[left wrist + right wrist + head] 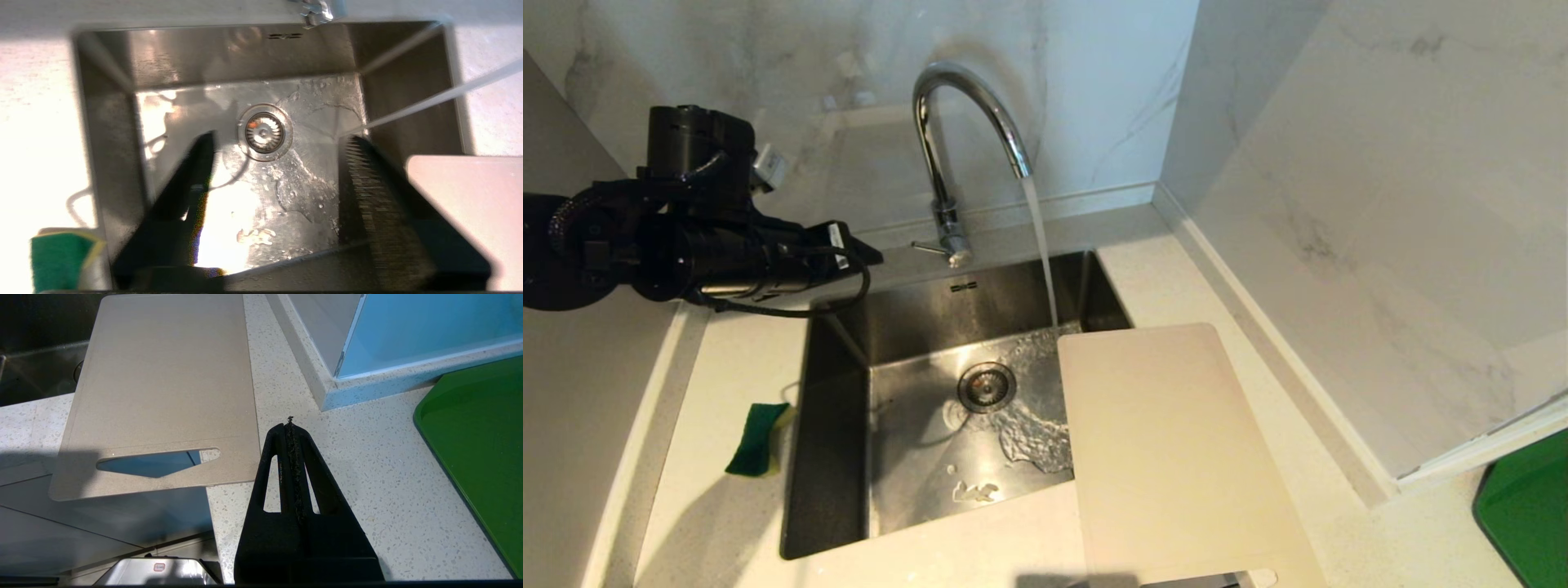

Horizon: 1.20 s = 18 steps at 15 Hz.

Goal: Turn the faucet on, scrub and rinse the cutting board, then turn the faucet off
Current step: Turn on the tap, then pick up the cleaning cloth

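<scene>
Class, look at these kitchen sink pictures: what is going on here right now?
The faucet is running, its stream landing in the sink by the edge of the cutting board, which lies on the counter with one corner over the basin. The left gripper hangs over the sink, its fingers apart and holding nothing. The sponge lies untouched on the counter left of the sink. The right gripper is shut and parked near the board's handle end.

Matte black left arm [686, 245] with looping black cable; black tapered fingers [384, 196], one ribbed inside
</scene>
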Motion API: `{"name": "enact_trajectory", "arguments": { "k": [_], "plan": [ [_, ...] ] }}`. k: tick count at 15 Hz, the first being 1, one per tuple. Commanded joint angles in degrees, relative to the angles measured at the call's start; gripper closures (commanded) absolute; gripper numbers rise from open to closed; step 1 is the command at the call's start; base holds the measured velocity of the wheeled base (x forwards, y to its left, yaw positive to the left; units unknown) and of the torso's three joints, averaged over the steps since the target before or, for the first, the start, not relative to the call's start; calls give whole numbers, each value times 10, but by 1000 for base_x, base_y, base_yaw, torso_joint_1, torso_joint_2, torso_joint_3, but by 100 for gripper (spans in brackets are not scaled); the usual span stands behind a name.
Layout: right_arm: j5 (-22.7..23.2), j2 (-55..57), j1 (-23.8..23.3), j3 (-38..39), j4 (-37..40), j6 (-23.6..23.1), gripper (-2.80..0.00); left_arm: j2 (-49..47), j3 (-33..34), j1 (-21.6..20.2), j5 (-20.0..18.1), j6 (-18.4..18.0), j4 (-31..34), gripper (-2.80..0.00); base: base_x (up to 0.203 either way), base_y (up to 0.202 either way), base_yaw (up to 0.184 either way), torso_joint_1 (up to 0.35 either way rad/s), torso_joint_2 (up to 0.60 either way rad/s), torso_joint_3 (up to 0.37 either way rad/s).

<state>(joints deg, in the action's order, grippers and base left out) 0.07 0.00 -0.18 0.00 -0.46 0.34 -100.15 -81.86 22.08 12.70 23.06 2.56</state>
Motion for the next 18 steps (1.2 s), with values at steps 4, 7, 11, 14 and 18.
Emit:
{"name": "enact_trajectory", "arguments": {
  "k": [4,7,11,14,18],
  "plan": [
    [0,0,0,0,-1,0,0,22,46,21,-19,-9,-4,0,0,0,0,0,0,0],
    [0,0,0,0,-1,0,0,32,88,43,-14,-41,-22,0,0,0,0,0,0,0],
    [0,-1,0,0,-1,0,0,69,130,17,-16,-57,-31,0,0,0,0,0,0,0],
    [0,0,0,0,-1,0,0,98,143,-12,-18,-57,-26,0,0,0,0,0,0,0],
    [0,-1,0,0,-1,0,0,132,185,-47,-17,-87,-26,0,0,0,0,0,0,0]
  ]
}}
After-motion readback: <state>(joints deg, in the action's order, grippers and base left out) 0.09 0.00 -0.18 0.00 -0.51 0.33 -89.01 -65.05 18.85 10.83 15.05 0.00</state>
